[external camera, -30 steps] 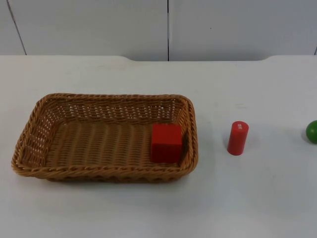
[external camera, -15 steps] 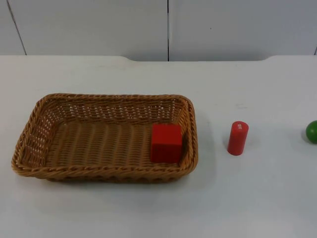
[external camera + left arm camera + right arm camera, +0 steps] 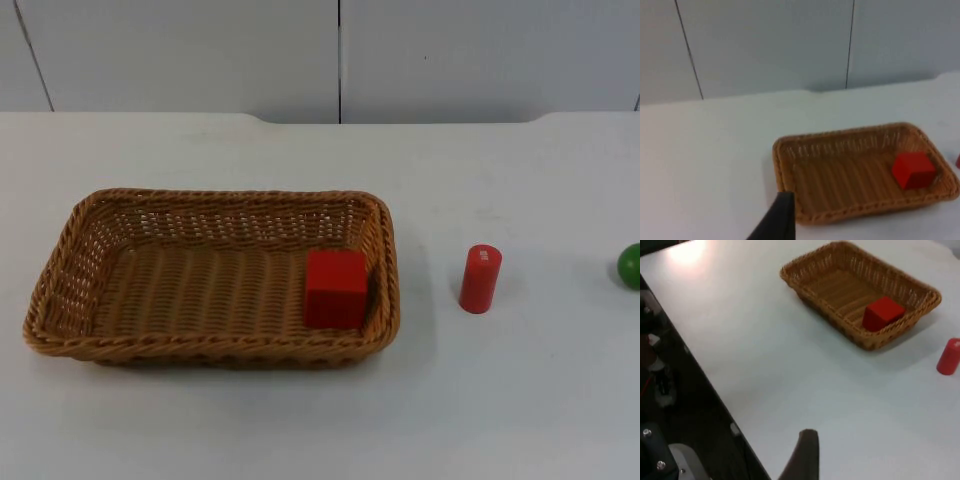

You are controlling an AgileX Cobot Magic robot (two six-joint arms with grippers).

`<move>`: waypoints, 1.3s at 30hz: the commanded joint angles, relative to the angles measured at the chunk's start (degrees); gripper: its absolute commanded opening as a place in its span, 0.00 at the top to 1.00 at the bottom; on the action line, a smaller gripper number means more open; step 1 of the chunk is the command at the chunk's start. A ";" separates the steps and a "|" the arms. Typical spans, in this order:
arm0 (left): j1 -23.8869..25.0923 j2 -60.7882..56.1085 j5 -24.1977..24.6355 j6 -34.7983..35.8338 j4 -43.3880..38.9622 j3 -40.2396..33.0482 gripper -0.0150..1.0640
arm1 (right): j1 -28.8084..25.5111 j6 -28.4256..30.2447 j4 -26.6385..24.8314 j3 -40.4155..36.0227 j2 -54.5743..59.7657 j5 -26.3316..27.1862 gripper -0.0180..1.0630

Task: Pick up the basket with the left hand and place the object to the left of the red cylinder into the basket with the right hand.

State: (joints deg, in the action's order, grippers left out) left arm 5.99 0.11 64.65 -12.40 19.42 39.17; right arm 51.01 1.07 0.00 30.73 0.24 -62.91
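A brown wicker basket (image 3: pixel 60 290) rests on the white table, left of centre. A red cube (image 3: pixel 335 288) lies inside it against its right wall. The basket (image 3: pixel 785 165) and cube (image 3: pixel 912 170) also appear in the left wrist view, as do the basket (image 3: pixel 810 287) and cube (image 3: pixel 882 313) in the right wrist view. A red cylinder (image 3: pixel 480 279) stands upright on the table to the right of the basket, also seen as the cylinder (image 3: pixel 948 356). My left gripper (image 3: pixel 780 220) waits well back from the basket, holding nothing. My right gripper (image 3: pixel 805 455) hangs far from both, near the table edge.
A green ball (image 3: pixel 630 265) sits at the far right edge of the table. The grey partition wall (image 3: pixel 340 55) closes the back. In the right wrist view the table edge (image 3: pixel 700 370) drops off to a dark floor with equipment.
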 commanded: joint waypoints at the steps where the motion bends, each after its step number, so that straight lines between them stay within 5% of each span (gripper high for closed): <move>1: 0.08 -0.11 1.55 1.37 -2.28 -1.14 0.01 | 0.24 -0.22 -0.59 -1.12 -0.24 0.85 0.29; 10: 0.08 -0.11 -0.30 15.14 -19.42 -9.03 0.01 | 0.24 -0.46 0.00 -1.25 -0.24 1.12 0.29; 32: 0.08 -0.11 -2.99 14.64 -19.82 -10.87 0.01 | 0.24 -0.46 0.00 -1.25 -0.24 1.12 0.29; 36: 0.08 -0.11 -2.99 14.64 -19.82 -10.87 0.01 | 0.24 -0.46 0.00 -1.25 -0.24 1.12 0.18; 39: 0.08 -0.11 -2.99 14.64 -19.82 -10.87 0.01 | 0.24 -0.46 0.00 -1.25 -0.24 1.12 0.01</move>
State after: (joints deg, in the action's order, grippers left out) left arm 5.99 0.11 62.25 1.91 0.00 28.59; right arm 51.26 0.84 0.00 29.62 0.24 -62.48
